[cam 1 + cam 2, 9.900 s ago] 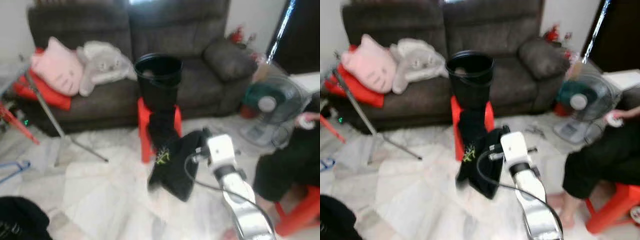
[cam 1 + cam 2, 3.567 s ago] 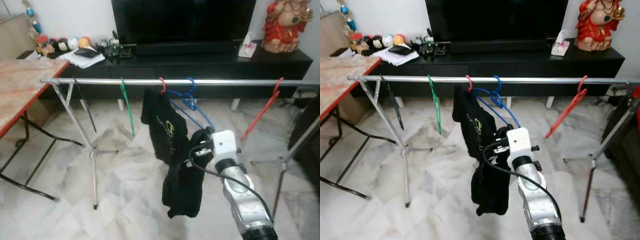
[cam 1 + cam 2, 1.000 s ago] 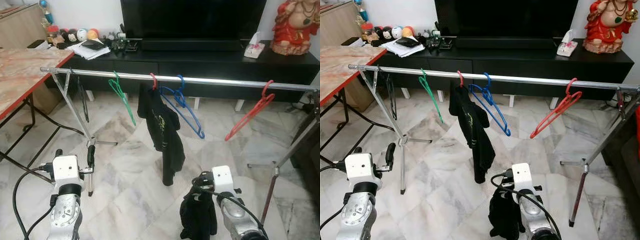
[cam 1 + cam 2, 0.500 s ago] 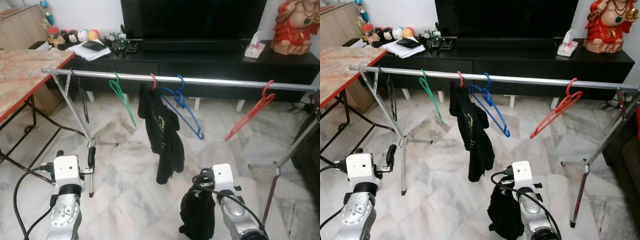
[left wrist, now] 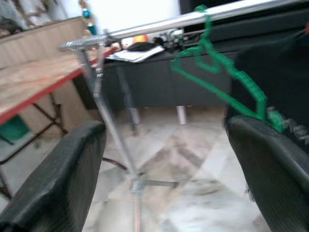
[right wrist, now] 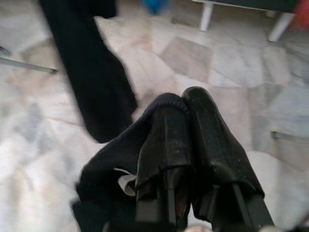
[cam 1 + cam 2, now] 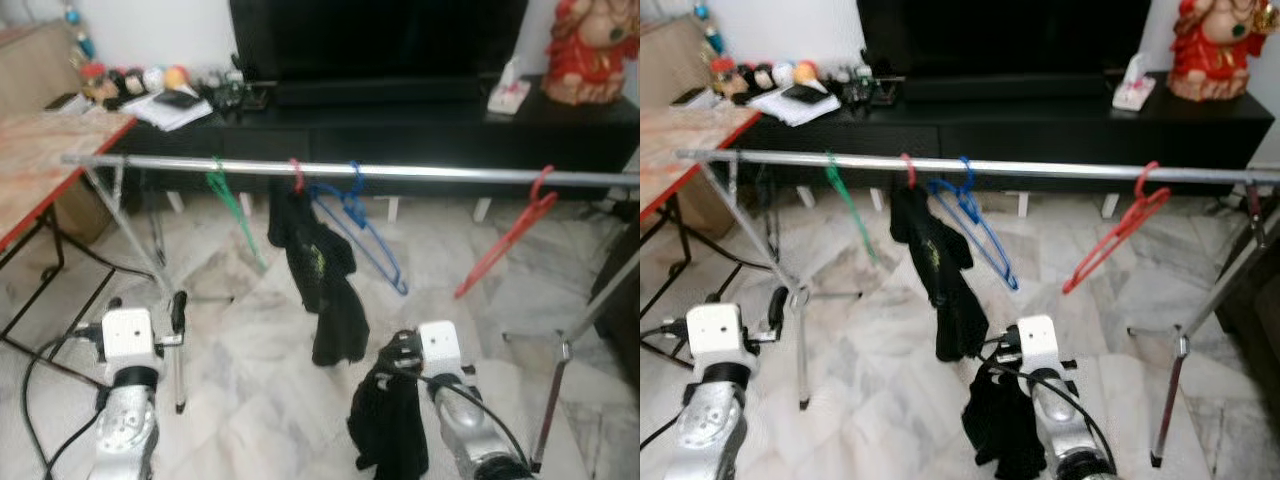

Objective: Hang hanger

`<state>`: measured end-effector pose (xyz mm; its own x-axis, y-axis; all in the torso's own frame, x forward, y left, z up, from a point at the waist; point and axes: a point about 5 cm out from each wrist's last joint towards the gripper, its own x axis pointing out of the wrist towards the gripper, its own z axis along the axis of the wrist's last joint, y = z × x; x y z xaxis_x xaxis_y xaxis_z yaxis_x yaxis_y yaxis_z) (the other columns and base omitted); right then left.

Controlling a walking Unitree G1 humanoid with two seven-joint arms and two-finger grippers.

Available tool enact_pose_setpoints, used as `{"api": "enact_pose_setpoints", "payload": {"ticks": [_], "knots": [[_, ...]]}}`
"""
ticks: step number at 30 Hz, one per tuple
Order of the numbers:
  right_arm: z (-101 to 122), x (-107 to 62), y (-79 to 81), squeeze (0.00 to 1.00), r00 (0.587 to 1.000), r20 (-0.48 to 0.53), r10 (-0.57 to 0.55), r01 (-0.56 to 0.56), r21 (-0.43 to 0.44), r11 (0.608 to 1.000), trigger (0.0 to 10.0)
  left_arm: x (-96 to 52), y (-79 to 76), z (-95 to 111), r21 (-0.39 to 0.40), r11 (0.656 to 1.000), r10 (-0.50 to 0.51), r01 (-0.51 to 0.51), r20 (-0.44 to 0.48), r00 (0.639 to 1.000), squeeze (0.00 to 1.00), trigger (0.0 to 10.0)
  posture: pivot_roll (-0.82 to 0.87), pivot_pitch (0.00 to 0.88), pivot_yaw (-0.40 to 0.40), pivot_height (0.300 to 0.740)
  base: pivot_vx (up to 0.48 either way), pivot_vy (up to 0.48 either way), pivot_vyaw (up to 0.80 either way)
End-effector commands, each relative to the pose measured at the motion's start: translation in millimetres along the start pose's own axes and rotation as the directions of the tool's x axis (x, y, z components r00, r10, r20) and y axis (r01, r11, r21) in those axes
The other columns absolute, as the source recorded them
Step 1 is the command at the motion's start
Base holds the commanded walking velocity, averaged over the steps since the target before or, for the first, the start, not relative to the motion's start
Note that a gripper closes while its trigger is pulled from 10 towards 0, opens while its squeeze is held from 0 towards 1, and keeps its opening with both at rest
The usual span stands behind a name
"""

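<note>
A silver rail (image 7: pixel 440 173) spans the room on tripod legs. On it hang a green hanger (image 7: pixel 228 198), a red hanger (image 7: pixel 296 176) carrying a black shirt (image 7: pixel 325 275), an empty blue hanger (image 7: pixel 365 222) and an empty red hanger (image 7: pixel 512 238) at the right. My right gripper (image 7: pixel 398 352) is low, in front of the rail and just right of the hanging shirt, shut on a black garment (image 6: pixel 113 159) that droops below it. My left gripper (image 7: pixel 145 298) is open and empty, low at the left, facing the green hanger (image 5: pixel 227 82) and a rail leg (image 5: pixel 113 125).
A black TV cabinet (image 7: pixel 420 125) with a screen stands behind the rail. A red-edged table (image 7: pixel 45 170) is at the left. The rail's right tripod leg (image 7: pixel 560 385) stands close to my right arm. Marble floor (image 7: pixel 250 400) lies between my arms.
The whole picture has shifted a little and gone blurry. The hanging black shirt has swung slightly. Both grippers keep their states but have moved.
</note>
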<state>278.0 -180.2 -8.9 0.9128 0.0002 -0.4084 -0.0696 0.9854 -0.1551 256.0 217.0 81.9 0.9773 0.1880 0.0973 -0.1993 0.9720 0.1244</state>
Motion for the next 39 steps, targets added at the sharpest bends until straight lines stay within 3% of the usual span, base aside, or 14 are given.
{"api": "enact_pose_setpoints", "payload": {"ticks": [1,14,17,27,32,35,39], "knots": [[12,4.1,8.4,0.00,0.999,0.046,0.016,-0.017,0.014,1.000,10.0,1.7,11.6,5,0.010,1.000,0.029,-0.029,0.017,0.999,0.00,10.0,-0.10,0.000,0.072,0.740,0.281,0.000,0.00],[12,4.1,8.4,0.00,0.999,0.046,0.016,-0.017,0.014,1.000,10.0,1.7,11.6,5,0.010,1.000,0.029,-0.029,0.017,0.999,0.00,10.0,-0.10,0.000,0.072,0.740,0.281,0.000,0.00],[15,5.5,17.0,0.00,0.998,0.056,0.040,-0.040,0.007,0.999,10.0,6.2,8.5,10,-0.003,1.000,-0.018,0.018,0.025,1.000,0.00,10.0,-0.10,0.000,0.075,0.740,0.341,0.000,0.00],[12,4.9,21.0,0.00,0.998,0.040,0.057,-0.057,-0.001,0.998,10.0,8.5,5.2,12,-0.006,0.999,-0.031,0.032,0.031,0.999,0.00,10.0,-0.10,0.000,0.072,0.740,0.335,0.000,0.00],[11,4.7,24.8,0.00,0.997,0.033,0.071,-0.071,-0.003,0.997,10.0,9.4,3.9,8,-0.043,0.998,-0.040,0.039,-0.017,0.999,0.00,10.0,-0.10,0.000,0.071,0.740,0.115,0.000,0.00],[11,4.6,25.3,0.00,0.997,0.032,0.073,-0.073,-0.003,0.997,10.0,14.5,4.4,10,-0.084,0.996,-0.021,0.017,-0.044,0.999,0.00,10.0,-0.10,0.000,0.070,0.740,0.000,0.000,0.00],[10,4.6,24.8,0.00,0.997,0.029,0.077,-0.077,-0.007,0.997,10.0,26.1,3.8,22,-0.076,0.997,0.001,-0.005,-0.049,0.999,0.00,10.0,-0.09,0.000,0.067,0.740,0.000,0.000,0.00]]}}
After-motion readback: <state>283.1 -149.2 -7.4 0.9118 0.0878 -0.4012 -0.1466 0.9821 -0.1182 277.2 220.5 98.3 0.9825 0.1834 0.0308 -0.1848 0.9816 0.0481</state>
